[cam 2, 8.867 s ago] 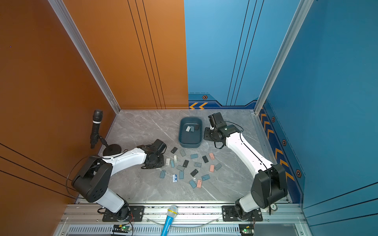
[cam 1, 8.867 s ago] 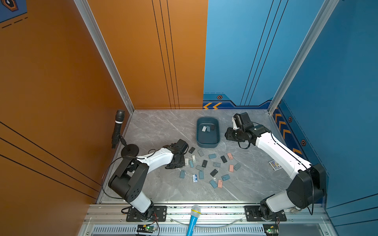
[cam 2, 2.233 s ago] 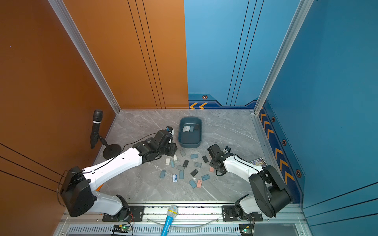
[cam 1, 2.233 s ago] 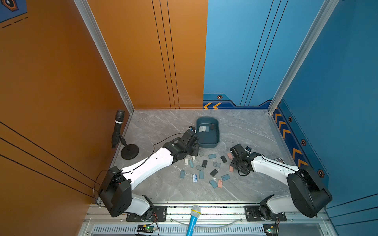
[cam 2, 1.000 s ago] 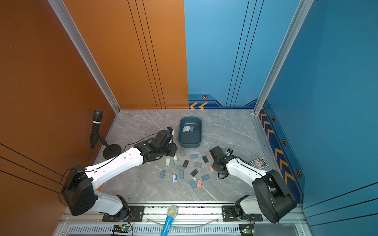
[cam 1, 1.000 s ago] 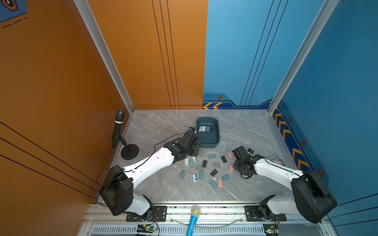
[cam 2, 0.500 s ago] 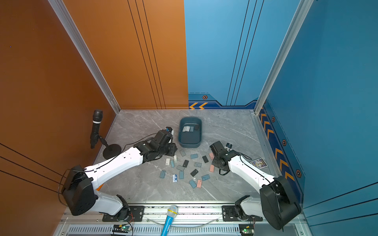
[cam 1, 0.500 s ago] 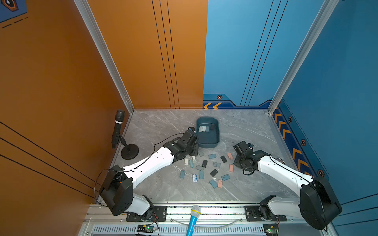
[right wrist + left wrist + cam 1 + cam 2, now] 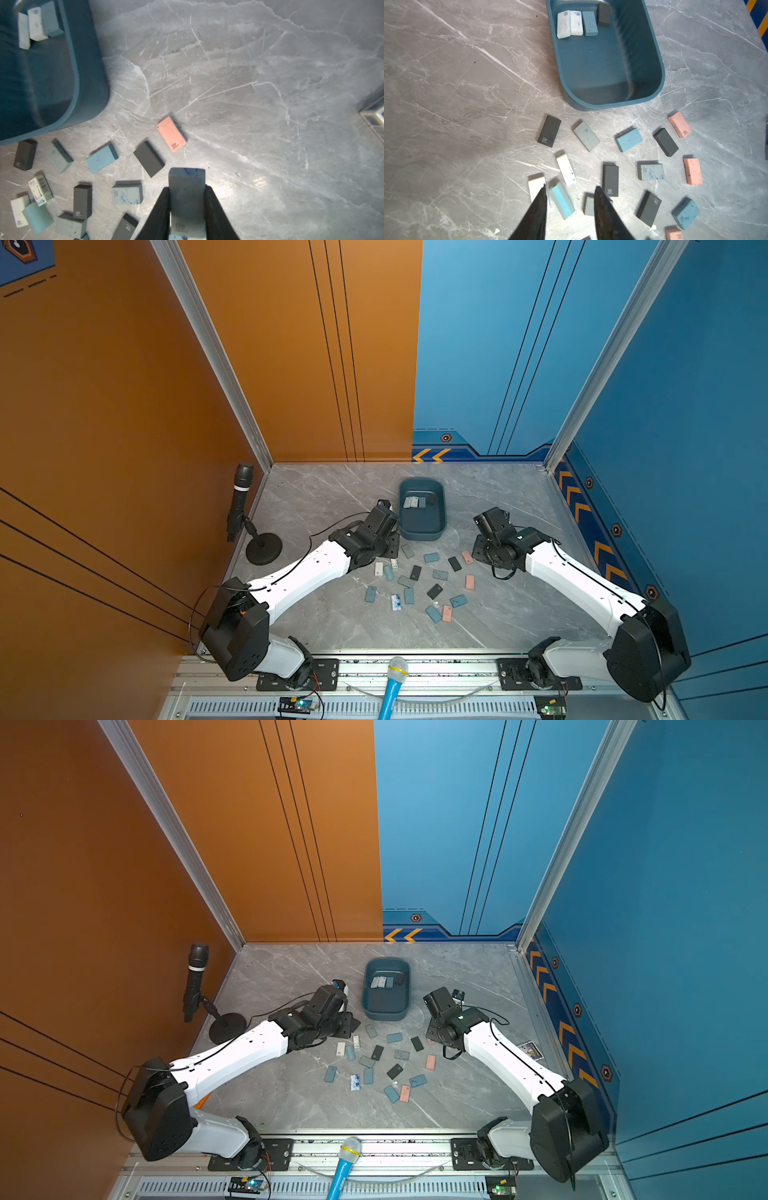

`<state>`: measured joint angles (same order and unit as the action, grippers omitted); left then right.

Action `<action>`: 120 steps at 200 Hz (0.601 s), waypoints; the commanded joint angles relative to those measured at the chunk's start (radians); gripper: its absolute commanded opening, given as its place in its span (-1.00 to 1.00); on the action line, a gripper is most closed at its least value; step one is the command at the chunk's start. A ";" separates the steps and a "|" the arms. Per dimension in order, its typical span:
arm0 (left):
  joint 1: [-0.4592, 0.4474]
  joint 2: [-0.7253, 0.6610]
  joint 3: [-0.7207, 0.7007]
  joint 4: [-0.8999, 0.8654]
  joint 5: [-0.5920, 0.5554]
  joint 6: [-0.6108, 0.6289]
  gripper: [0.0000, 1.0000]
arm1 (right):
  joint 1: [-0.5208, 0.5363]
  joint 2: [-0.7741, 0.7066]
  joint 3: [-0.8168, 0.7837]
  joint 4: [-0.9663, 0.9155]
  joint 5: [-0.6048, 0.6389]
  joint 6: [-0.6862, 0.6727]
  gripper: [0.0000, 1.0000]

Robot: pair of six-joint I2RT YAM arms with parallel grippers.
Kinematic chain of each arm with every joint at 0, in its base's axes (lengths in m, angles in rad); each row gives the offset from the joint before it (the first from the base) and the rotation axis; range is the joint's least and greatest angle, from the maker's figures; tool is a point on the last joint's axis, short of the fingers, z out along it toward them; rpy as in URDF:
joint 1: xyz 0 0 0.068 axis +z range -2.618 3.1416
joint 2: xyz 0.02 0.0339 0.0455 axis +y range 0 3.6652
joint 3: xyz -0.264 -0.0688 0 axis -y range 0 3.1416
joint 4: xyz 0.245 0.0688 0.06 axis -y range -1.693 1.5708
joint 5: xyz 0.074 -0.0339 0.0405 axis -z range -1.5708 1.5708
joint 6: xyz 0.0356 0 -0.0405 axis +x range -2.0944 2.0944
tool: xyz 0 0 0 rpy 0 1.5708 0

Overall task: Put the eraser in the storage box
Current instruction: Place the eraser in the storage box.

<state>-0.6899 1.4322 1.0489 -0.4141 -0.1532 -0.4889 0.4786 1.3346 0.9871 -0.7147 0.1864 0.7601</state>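
The storage box (image 9: 422,531) is a dark teal tub at the back middle of the grey marble table, seen in both top views (image 9: 384,1014). Several erasers lie in its far end: white, blue and dark (image 9: 577,21). Several more erasers (image 9: 432,558) are scattered on the table in front of it. My right gripper (image 9: 187,188) is shut on a grey-blue eraser (image 9: 187,197), lifted above the table to the right of the box (image 9: 83,87). My left gripper (image 9: 570,186) hangs open and empty over a light blue eraser (image 9: 562,199), in front of the box (image 9: 591,106).
A black microphone on a stand (image 9: 241,506) sits at the left edge. A blue microphone (image 9: 392,684) lies at the front rail. A printed card (image 9: 530,1050) lies on the table at the far right. Orange and blue walls close in three sides.
My right gripper has lifted off the scattered erasers and moved back, nearer the box's level, with the grey-blue eraser in it. The left arm has risen and moved nearer the box.
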 commanded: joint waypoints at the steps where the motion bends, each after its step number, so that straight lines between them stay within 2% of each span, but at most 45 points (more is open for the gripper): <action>1: 0.013 -0.030 -0.012 0.000 0.007 -0.011 -0.23 | -0.004 0.049 0.076 -0.049 -0.015 -0.067 -0.44; 120: 0.056 -0.098 -0.085 -0.032 -0.028 -0.034 -0.22 | 0.025 0.419 0.568 -0.139 -0.130 -0.240 -0.44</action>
<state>-0.6476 1.3708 0.9825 -0.4126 -0.1566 -0.5072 0.4931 1.6726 1.4517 -0.7979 0.0990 0.5789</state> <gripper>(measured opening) 0.389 0.279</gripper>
